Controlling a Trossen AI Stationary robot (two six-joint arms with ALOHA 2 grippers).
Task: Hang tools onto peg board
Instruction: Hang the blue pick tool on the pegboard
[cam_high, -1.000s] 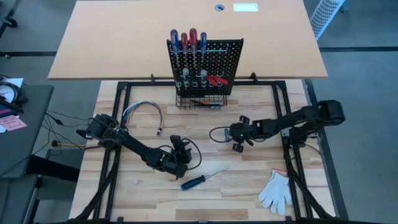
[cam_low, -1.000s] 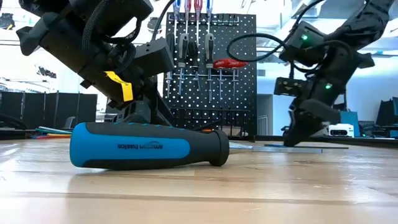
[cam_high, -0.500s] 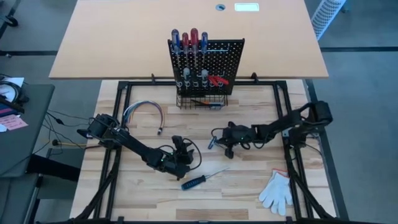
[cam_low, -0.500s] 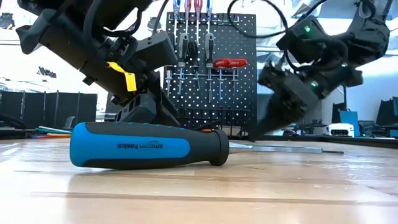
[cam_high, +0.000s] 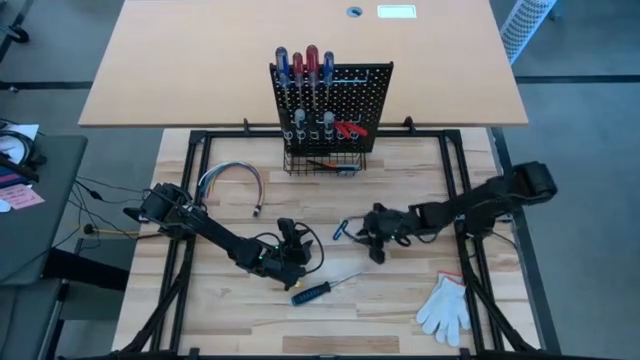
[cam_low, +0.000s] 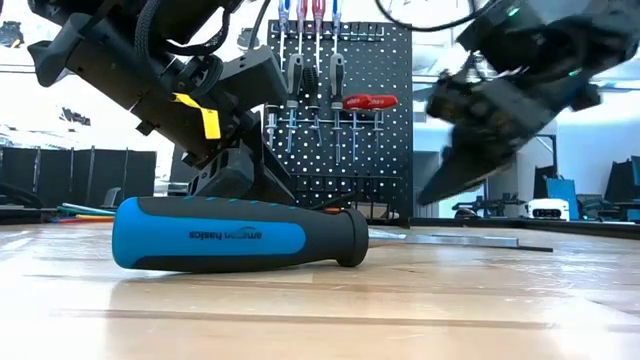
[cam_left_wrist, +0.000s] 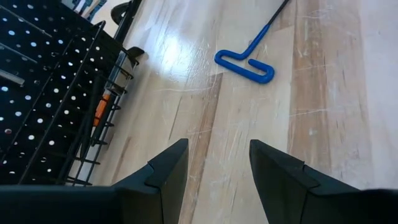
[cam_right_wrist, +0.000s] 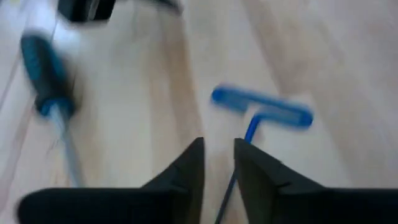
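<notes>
My right end effector (cam_right_wrist: 219, 163) hovers with fingers narrowly apart, the blue T-handle key (cam_right_wrist: 261, 114) just ahead on the desk (cam_high: 400, 170); peg board (cam_high: 330, 100) stands beyond. Left end effector (cam_left_wrist: 214, 168) waits, open.

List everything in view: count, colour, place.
peg board: one, black, upright at table's far edge, wire basket at base
hung screwdrivers: four, red and blue handles, along board top
pliers: one, red, on board
loose screwdriver: one, blue-black, front centre
T-handle key: one, blue, table centre
wires: one bundle, left
glove: one, white, front right
left claw: open, empty
right claw: over the key's shaft
</notes>
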